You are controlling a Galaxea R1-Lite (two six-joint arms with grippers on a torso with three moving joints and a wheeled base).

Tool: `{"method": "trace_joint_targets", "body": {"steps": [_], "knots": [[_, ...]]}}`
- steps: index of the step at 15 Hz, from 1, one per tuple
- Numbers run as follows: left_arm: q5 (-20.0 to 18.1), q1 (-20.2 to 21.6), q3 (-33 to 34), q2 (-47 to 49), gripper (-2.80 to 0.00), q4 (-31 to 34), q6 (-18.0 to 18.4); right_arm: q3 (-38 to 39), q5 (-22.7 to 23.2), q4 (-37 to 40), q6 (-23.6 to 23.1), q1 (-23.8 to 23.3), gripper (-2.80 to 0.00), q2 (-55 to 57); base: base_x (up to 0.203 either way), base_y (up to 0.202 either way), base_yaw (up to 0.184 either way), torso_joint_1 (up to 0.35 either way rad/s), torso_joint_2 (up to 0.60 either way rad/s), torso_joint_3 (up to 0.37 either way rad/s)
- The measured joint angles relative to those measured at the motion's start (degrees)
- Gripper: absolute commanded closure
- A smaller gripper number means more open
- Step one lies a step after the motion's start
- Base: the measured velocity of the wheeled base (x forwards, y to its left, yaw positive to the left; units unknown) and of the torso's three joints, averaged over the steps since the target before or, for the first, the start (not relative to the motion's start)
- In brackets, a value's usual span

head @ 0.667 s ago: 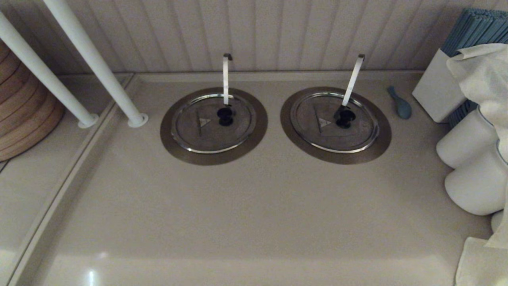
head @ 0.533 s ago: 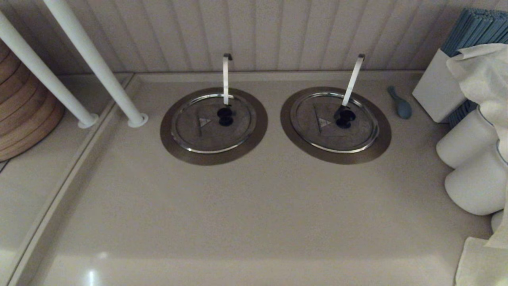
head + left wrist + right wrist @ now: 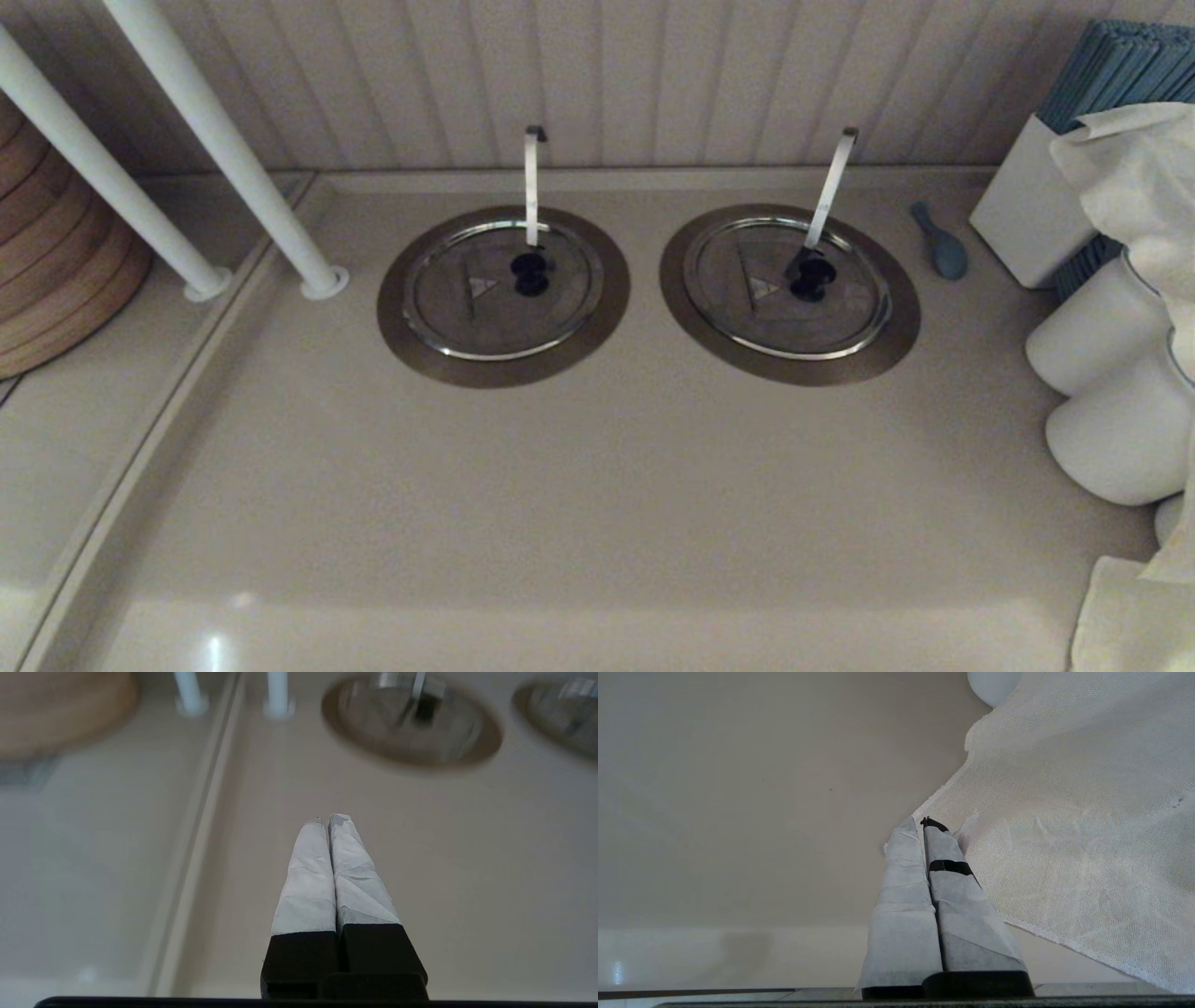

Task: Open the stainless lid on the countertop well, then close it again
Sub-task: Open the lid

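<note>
- Stainless lid [image 3: 485, 303] seated flat over the countertop well [image 3: 401, 317], left of its twin: we have not begun.
- Left gripper [image 3: 330, 820] and right gripper [image 3: 920, 822]: fingers together, empty, near counter's front.

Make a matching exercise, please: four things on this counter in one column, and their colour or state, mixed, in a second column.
Things:
1. stainless lid
2. small spoon
3. cloth
4. left end effector

States:
A. blue-grey, beside the right lid
B. white, woven
C. shut, holding nothing
D. closed flat on its well

Pairs: 1-D, 2-A, 3-B, 4-C
</note>
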Motion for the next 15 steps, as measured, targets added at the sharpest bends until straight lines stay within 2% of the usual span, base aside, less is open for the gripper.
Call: {"method": "trace_joint_targets", "body": {"steps": [2,5,7,9,12,15], "knots": [[-1.32,0.00,-7.10,9.29,0.00,-1.24,-0.76,0.00,0.00,0.00,0.00,0.02,0.00,0.00,0.000,0.000,0.000,0.000,0.00,0.000],[-3.68,-0.97,-19.14,27.53,0.00,-5.75,-3.76,0.00,0.00,0.00,0.00,0.02,0.00,0.00,0.000,0.000,0.000,0.000,0.00,0.000],[-1.73,-3.82,-28.19,41.32,0.00,-7.76,-5.91,0.00,0.00,0.00,0.00,0.02,0.00,0.00,0.000,0.000,0.000,0.000,0.00,0.000],[4.66,-10.23,-38.33,55.52,0.00,-9.00,-7.60,0.00,0.00,0.01,-0.02,0.02,0.00,0.00,0.000,0.000,0.000,0.000,0.00,0.000],[16.71,-22.73,-54.35,73.12,0.00,-9.94,-9.90,0.00,0.00,0.00,0.02,0.00,0.00,0.00,0.000,0.000,0.000,0.000,0.00,0.000],[28.76,-30.59,-63.78,86.73,0.00,-10.41,-13.04,0.00,0.00,0.00,0.02,0.00,0.00,0.00,0.000,0.000,0.000,0.000,0.00,0.000]]}}
